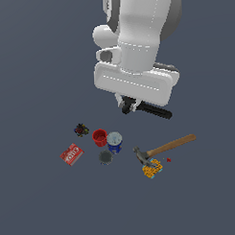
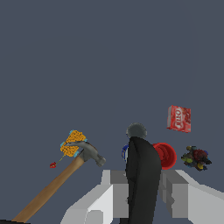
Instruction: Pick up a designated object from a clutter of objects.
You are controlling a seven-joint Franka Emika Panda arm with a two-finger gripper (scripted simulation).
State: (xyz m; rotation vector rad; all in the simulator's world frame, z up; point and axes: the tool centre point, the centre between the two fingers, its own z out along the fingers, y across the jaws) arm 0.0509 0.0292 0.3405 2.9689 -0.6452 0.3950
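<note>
**Black clamp gripped, lifted clear of clutter**

Red box [image 1: 71, 154] with white lettering — too blurred to read. Blue can [image 1: 114, 142] upright, pale lid on top, contents hidden. Red cup [image 1: 99, 137] just beside the can, on the exterior view's left; inside not discernible. Grey round piece [image 1: 106, 157] near both, dark berry cluster [image 1: 81, 130] further toward the exterior view's left.

Hammer [image 1: 163, 148] lying flat, wooden handle angled up toward the exterior view's right, head touching the orange-yellow block [image 1: 152, 169]. Tiny red speck [image 1: 168, 160] just beside the block.

Franka arm large in the exterior view, wrist pointing down, well above the floor [image 1: 36, 69]. Gripper [image 2: 141, 186] closed on the black spring clamp [image 2: 142, 179] — fingers [image 2: 175, 192] pressed against both sides in the wrist view. Clamp held in the air, one black handle sticking out below the hand toward the exterior view's right [image 1: 152, 110].
</note>
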